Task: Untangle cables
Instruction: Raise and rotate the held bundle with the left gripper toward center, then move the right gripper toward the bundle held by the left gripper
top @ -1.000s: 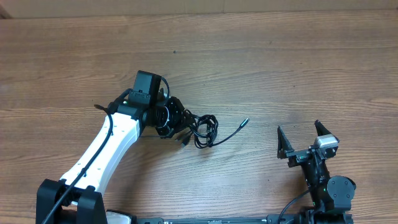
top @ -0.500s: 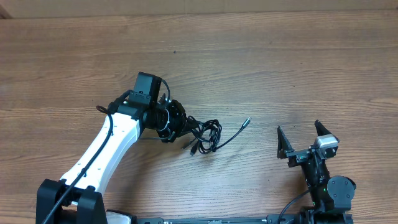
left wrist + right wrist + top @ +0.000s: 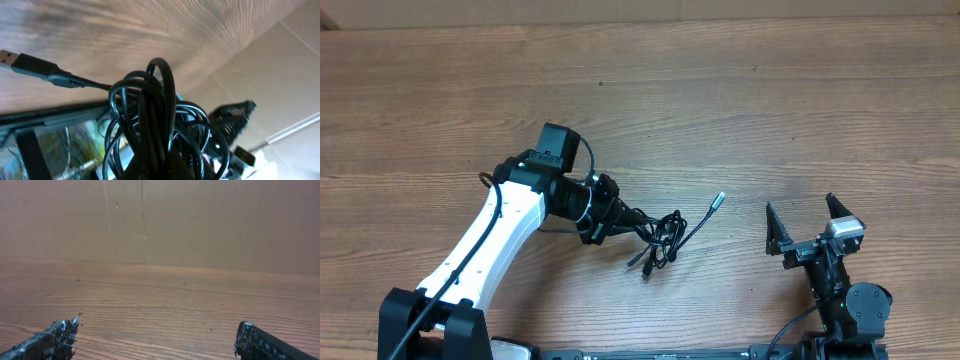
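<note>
Where left claw (image 3: 613, 214) clamps, one cable bundle (image 3: 663, 238)

Legible text: none. No label, brand, number or sign can be read in any of the three views.

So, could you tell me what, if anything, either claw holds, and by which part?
The left claw grips the bundle of thin black cables at its left end; the right claw holds nothing.
</note>
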`<action>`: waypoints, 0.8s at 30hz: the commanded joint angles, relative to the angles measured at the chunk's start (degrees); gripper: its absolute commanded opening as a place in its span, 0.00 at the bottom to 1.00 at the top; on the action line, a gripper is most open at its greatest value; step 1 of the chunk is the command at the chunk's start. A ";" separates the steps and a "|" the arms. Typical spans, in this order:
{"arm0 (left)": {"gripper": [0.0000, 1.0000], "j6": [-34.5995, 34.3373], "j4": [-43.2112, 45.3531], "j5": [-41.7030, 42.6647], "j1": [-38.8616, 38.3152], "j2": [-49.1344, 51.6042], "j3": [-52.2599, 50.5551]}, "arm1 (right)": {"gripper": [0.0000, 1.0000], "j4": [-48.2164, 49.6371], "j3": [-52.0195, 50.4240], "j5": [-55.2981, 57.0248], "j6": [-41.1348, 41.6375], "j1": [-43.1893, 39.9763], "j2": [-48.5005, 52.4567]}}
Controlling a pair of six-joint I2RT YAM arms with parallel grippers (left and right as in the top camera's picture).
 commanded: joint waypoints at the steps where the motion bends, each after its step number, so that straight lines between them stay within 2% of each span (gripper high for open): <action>1: 0.04 -2.73 -0.37 6.21 0.20 0.20 1.57 | 1.00 0.22 -0.57 0.59 0.17 -0.15 -0.52; 12: 0.04 -14.80 -0.22 11.76 0.24 0.22 1.57 | 1.00 0.76 -0.57 -0.28 0.61 -0.15 -0.52; 16: 0.04 -15.37 0.15 14.16 1.92 0.22 1.57 | 1.00 2.47 -0.22 -1.05 9.62 -0.15 -0.52; 19: 0.04 -14.64 0.11 15.85 4.31 0.22 1.57 | 1.00 -1.01 2.73 -4.17 16.55 -0.15 -0.52; 24: 0.05 -14.49 0.09 16.83 7.61 0.22 1.57 | 1.00 -12.15 12.31 -5.92 17.11 -0.15 0.46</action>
